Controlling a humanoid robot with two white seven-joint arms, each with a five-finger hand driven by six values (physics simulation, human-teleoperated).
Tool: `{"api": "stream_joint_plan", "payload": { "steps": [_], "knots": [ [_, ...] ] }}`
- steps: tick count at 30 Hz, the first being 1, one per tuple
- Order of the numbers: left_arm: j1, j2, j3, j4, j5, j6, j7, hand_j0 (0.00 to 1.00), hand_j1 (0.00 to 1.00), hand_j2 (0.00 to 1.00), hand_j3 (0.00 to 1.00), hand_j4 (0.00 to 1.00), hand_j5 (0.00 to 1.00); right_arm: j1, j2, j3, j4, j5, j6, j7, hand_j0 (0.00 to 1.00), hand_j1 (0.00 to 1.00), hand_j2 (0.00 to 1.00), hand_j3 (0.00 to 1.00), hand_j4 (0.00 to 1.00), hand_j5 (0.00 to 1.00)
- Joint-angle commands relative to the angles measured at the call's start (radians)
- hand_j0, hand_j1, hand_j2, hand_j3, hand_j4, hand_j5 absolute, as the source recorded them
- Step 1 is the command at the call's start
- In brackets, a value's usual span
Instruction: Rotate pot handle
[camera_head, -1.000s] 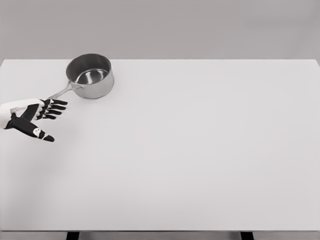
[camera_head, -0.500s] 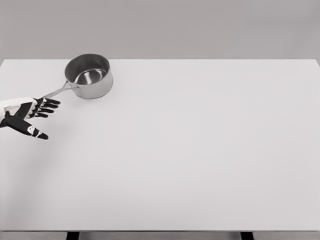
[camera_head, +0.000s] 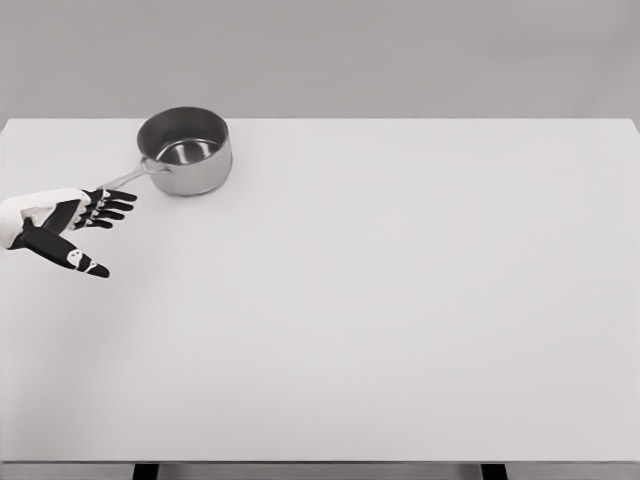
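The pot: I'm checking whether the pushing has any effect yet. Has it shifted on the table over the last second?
Yes, slightly. The pot now sits a little further right along the table's far edge, handle still pointing toward the left robot hand.

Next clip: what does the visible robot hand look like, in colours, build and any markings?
Only the left hand shows, at the left edge. The back of the hand and the wrist are white shell; the fingers are black and jointed, with small pale patches at some joints. The thumb is black with white spots near its tip. No cables or sleeve are visible. The right arm is out of view.
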Motion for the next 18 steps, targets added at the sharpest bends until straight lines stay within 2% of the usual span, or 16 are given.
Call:
{"api": "stream_joint_plan", "payload": {
  "steps": [1, 18],
  "knots": [
    [0.0, 0.003, 0.001, -0.007, 0.003, -0.001, 0.0, 1.0, 1.0, 1.0, 1.0, 1.0, 1.0, 0.0, 0.0, 0.0, 0.0, 0.0, 0.0, 0.0, 1.0, 1.0, 1.0, 1.0, 1.0, 1.0],
    [0.029, 0.03, 0.001, 0.019, -0.001, -0.004, 0.0, 1.0, 1.0, 1.0, 1.0, 1.0, 1.0, 0.0, 0.0, -0.001, 0.0, 0.0, 0.0, 0.0, 1.0, 1.0, 1.0, 1.0, 1.0, 1.0]
  ]
}}
